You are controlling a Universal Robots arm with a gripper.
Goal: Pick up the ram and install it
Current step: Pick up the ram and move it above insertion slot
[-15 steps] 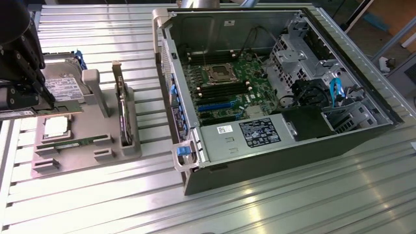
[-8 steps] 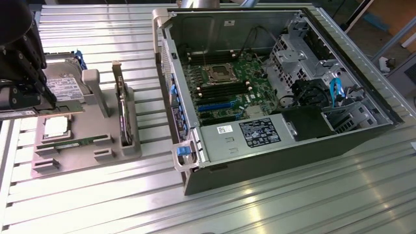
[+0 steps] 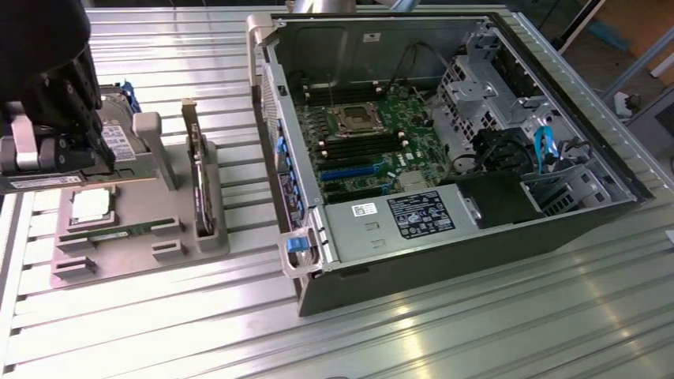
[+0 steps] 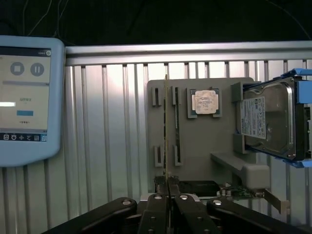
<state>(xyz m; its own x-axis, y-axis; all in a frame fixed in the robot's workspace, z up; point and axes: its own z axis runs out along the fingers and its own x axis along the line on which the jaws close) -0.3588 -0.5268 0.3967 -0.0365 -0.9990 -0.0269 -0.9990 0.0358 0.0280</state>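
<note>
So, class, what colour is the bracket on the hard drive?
The bracket is blue; the wrist view shows it best.

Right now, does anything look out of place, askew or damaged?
Nothing stands out: the processor chip, hard drive and upright card sit squarely in the gray holder, and the open computer case lies flat.

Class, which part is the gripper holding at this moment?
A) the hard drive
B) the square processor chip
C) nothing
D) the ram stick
D: the gripper is shut on the thin ram stick, seen edge-on in the wrist view, while the processor chip and hard drive rest on the grey holder.
</note>
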